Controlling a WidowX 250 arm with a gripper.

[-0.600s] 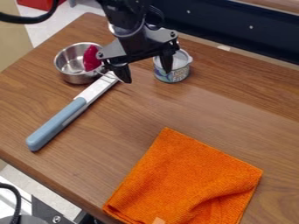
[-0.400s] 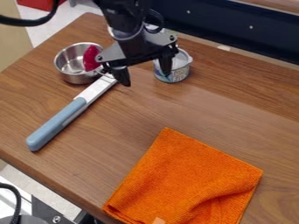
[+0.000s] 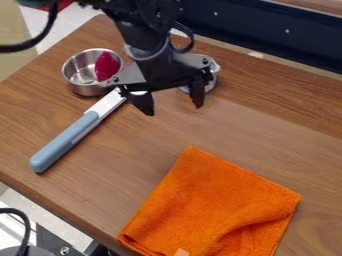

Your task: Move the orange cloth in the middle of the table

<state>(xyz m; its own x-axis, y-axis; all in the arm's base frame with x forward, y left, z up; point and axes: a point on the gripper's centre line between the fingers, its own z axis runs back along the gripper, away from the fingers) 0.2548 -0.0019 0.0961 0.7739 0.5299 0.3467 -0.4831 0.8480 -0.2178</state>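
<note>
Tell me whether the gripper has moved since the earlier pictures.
Yes: the gripper has come down the view, away from the dark blue panel and nearer the orange cloth.

Black arm (image 3: 137,25) being ringed by grey band (image 3: 145,54); black gripper (image 3: 172,106) being flanked by grey plates (image 3: 129,75), dotted with dark screws (image 3: 205,61); black cable (image 3: 192,39) being looped alongside.

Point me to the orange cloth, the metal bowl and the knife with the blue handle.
orange cloth (image 3: 212,200): camera view, middle of its upper face
metal bowl (image 3: 78,86): camera view, outer wall, lower left
knife (image 3: 65,141): camera view, middle of its blue handle
</note>
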